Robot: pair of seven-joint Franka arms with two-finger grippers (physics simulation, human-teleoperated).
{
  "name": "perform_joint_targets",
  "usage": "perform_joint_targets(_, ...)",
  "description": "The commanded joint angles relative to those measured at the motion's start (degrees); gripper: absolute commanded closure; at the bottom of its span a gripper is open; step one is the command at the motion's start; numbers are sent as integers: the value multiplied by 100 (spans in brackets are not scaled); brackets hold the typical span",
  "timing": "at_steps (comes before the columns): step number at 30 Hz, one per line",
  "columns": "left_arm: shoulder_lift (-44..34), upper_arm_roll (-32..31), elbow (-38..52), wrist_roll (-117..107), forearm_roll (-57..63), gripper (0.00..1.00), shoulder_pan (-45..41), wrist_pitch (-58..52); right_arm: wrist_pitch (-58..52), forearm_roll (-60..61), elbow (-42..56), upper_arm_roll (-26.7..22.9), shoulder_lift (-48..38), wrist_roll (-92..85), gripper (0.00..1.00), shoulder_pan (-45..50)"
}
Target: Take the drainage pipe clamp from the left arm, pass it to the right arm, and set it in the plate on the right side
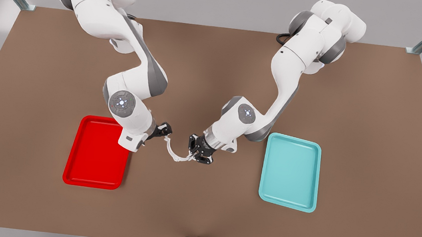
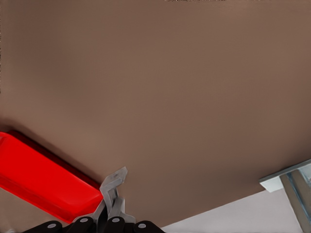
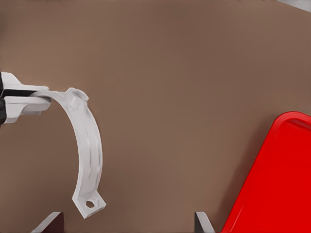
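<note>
**Clamp bridging the gap between two grippers**
The drainage pipe clamp (image 1: 174,153) is spanning the narrow space between the left gripper (image 1: 191,154) and the right gripper (image 1: 167,132), blocking passage there. The right arm is overhanging one corner of the plate (image 1: 83,175); the remaining red floor is lying open from above.

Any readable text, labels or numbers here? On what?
None: no readable text anywhere.
Joint cap: small lit marks, not letters.
Clamp, red tray, teal tray: blank.
Left gripper grips the clamp mid-table; right gripper, jaws open, is at its other end.
</note>
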Motion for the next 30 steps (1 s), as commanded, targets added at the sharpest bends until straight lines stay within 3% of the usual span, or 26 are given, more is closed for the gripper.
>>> perform_joint_targets(1,4,0,3,-1938,15,79,-3,45,784,2,3,0,93,287,0,17)
perform_joint_targets(9,39,-18,3,-1947,-38,79,6,36,1364,-288,-120,0,550,278,0,175)
perform_joint_targets(15,39,-18,3,-1947,-64,79,15,36,1839,-657,-111,0,559,586,64,228)
perform_joint_targets(17,39,-9,-5,-1938,-117,79,15,36,1848,-657,-120,0,559,586,79,246)
perform_joint_targets(18,39,-9,-5,-1938,-108,79,15,36,1848,-657,-120,0,559,594,79,246)
perform_joint_targets(19,39,9,-5,-1929,-82,68,6,36,1848,-657,-120,0,559,603,79,246)
perform_joint_targets(20,39,9,-14,-1920,-82,0,23,28,1848,-657,-128,0,559,603,79,246)
perform_joint_targets(25,-163,-9,-6,-1569,-100,0,85,-271,1830,-657,-269,0,471,612,79,184)
perform_joint_targets(30,-734,-44,3,-1253,-117,0,348,-1282,1839,-692,-1200,0,-170,568,79,-299)
